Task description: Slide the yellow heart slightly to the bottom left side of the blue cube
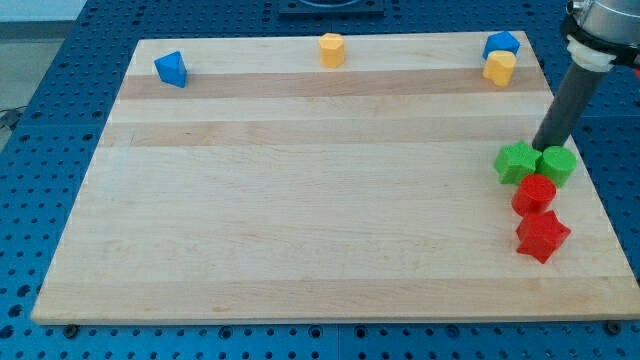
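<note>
Eight blocks lie on the bench [300,230]. At the frame's upper right, the yellow heart [499,68] touches the blue cube [501,44], sitting just below it. A yellow block [332,49] rests at top centre and a blue block [171,69] at upper left. At right, a green star [516,163] and green block [558,164] sit side by side above a red cylinder [534,193] and red star [542,236]. My tip [541,148] stands between the two green blocks' upper edges, well below the heart. No pincer is fitted, only the rod.
</note>
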Robot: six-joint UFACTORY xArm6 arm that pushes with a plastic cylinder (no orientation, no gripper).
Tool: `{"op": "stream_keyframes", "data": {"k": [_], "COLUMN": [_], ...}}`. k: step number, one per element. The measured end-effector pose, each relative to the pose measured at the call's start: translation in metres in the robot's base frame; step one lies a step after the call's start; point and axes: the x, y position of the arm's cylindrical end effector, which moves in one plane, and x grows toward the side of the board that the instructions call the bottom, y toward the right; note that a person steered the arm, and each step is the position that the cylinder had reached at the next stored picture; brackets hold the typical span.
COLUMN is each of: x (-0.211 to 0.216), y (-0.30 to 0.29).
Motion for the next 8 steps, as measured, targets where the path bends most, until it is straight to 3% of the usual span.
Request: {"op": "stream_keyframes", "data": {"k": [2,3,4,8], "x": [-0.068,-0.068,-0.107,-0.126], "y": [0.044,0.044,0.035,0.003]}}
